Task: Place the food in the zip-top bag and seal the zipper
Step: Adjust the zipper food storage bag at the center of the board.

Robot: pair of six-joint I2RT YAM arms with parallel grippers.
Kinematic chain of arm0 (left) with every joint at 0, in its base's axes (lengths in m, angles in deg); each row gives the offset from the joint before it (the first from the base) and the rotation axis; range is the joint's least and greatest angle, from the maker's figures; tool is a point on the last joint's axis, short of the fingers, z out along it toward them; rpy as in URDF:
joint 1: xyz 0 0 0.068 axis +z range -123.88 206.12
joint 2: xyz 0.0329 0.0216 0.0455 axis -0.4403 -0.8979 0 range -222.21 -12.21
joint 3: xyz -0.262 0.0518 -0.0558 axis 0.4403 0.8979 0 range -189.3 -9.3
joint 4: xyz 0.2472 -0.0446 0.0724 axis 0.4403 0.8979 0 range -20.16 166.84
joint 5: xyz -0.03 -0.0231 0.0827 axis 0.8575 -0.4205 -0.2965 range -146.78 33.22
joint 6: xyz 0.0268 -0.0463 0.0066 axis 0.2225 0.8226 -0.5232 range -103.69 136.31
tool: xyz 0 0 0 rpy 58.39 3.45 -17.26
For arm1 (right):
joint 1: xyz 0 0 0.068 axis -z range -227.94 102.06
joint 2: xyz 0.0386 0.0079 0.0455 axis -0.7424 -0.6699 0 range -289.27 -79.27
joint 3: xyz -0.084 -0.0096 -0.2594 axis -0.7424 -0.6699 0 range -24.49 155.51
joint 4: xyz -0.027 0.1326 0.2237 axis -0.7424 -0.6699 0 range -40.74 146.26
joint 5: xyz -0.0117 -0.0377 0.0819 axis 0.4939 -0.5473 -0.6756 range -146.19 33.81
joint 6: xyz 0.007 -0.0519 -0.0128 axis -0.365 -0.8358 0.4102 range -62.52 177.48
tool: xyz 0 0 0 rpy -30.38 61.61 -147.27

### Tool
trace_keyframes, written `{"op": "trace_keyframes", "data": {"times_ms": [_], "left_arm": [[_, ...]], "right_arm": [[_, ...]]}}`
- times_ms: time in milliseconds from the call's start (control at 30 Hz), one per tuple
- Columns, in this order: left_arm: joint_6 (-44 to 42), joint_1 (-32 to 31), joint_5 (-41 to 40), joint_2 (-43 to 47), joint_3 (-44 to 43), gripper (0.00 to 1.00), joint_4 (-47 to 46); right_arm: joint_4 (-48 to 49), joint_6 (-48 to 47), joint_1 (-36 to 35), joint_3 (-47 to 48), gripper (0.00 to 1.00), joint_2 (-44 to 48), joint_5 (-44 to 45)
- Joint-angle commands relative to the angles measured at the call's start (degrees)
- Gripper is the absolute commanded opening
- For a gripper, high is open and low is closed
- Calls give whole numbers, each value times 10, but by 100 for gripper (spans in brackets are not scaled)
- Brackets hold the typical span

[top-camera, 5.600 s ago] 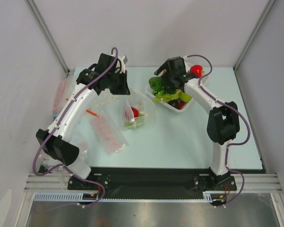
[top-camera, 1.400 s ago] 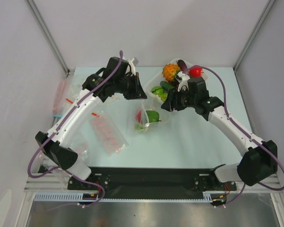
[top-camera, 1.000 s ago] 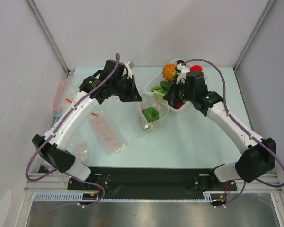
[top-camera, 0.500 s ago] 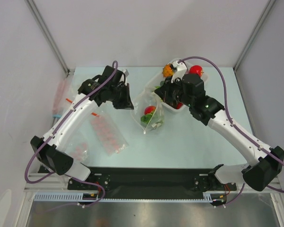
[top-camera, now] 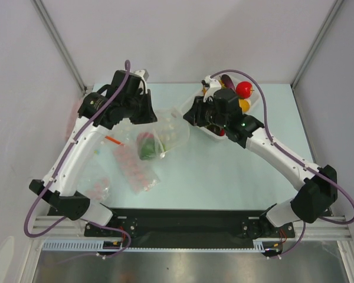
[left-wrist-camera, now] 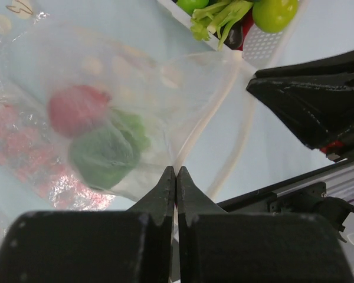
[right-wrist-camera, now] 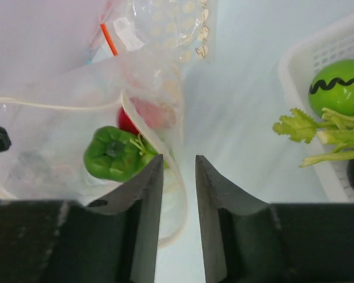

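Note:
The clear zip-top bag [top-camera: 168, 131] hangs left of the table's middle, and my left gripper [top-camera: 145, 114] is shut on its rim. In the left wrist view the jaws [left-wrist-camera: 176, 170] pinch the zipper [left-wrist-camera: 209, 121] edge, and a red piece [left-wrist-camera: 76, 109] and a green pepper [left-wrist-camera: 103, 156] lie inside. My right gripper [top-camera: 190, 115] is opening beside the bag's mouth. The zipper strip [right-wrist-camera: 143, 127] loops loosely into the gap between its fingers [right-wrist-camera: 179, 160], close to the green pepper [right-wrist-camera: 112, 153]. More food fills the white tray [top-camera: 255, 105]: a red tomato [top-camera: 244, 88], a green ball [right-wrist-camera: 342, 85] and celery [right-wrist-camera: 318, 135].
A flat packet with pink-red blobs [top-camera: 134, 168] lies in front of the bag, and a thin red strip [top-camera: 114, 140] lies to its left. A clear packet with white dots [right-wrist-camera: 171, 23] lies behind the bag. More packets sit at the left edge [top-camera: 75, 115].
My right gripper is opening and has let go of the bag's rim. My left gripper has carried the bag left and back, and the food inside has swung left with it.

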Motion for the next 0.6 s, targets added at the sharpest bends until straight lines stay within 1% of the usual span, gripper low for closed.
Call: {"op": "trace_keyframes", "data": {"times_ms": [0, 33, 67, 133, 167, 200, 267, 300, 367, 400, 467, 567], "left_arm": [[-14, 4, 12, 1, 7, 1, -5], [-13, 3, 28, -3, 26, 0, -27], [-11, 4, 28, -3, 37, 0, -38], [-5, 4, 54, -15, 54, 0, -62], [-3, 4, 58, -19, 55, 0, -67], [-2, 4, 65, -24, 56, 0, -71], [-2, 4, 67, -39, 52, 0, -81], [-3, 4, 68, -43, 50, 0, -83], [-5, 4, 72, -58, 39, 0, -87], [-6, 4, 74, -63, 37, 0, -87], [-9, 4, 79, -77, 24, 0, -86], [-12, 4, 89, -85, 17, 0, -91]], "right_arm": [[7, 10, 8, 47, 37, -6, -8], [-6, 11, 17, 48, 38, -9, -15], [-11, 11, 18, 49, 41, -9, -17], [-22, 23, 39, 43, 53, -2, -20], [-26, 27, 46, 40, 57, 1, -22], [-28, 34, 63, 36, 64, 6, -24], [-32, 41, 78, 20, 74, 23, -21], [-33, 46, 87, 12, 85, 30, -19], [-38, 58, 106, -3, 96, 42, 3], [-42, 63, 111, -6, 100, 51, 20], [-66, 92, 131, -11, 99, 61, 66], [-71, 84, 168, -21, 100, 76, 63]]}}
